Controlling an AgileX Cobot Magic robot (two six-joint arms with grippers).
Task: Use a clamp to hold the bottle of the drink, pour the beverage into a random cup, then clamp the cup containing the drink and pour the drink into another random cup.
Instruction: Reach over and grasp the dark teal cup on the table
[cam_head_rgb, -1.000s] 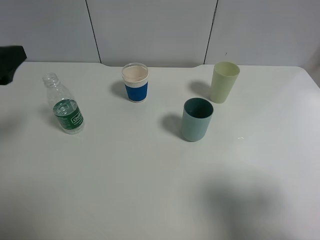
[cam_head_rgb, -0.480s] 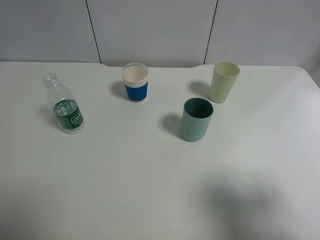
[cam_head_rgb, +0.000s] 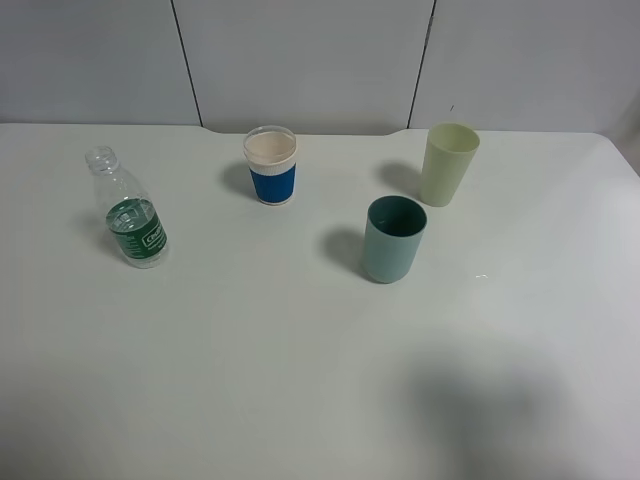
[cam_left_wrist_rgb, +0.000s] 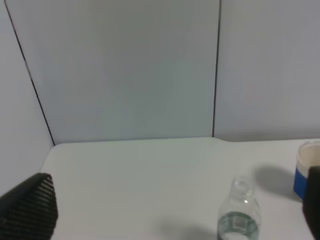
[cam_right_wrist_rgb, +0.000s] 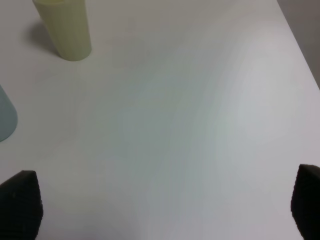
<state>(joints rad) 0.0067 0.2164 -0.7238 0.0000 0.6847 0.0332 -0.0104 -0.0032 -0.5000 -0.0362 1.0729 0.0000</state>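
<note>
The left fingers (cam_left_wrist_rgb: 30, 210) stand spread wide with nothing between them but bare surface (cam_head_rgb: 300, 350); the right fingers (cam_right_wrist_rgb: 20, 205) are likewise spread and empty; neither arm shows in the high view, so both seem well back from the work.

Ahead of the left fingers stands the bottle (cam_left_wrist_rgb: 240, 215), upright, off toward one finger rather than centred in the gap; in the high view the bottle (cam_head_rgb: 130, 210) is alone on the left, well apart from the cups. It looks thin-walled, its cap seems off, and it holds only a little drink low down; so it is probably light, and a finger that meets it first on an uncentred approach could tip it and spill the drink; too hard a squeeze might buckle the wall and push liquid up the neck.

Further out, the blue-banded cup (cam_head_rgb: 271, 165) stands by itself; the teal cup (cam_head_rgb: 394, 238) and pale yellow cup (cam_head_rgb: 449, 163) stand near each other, so a tilting bottle or an arm reaching for one could knock the other; the cups look light and may slide.
</note>
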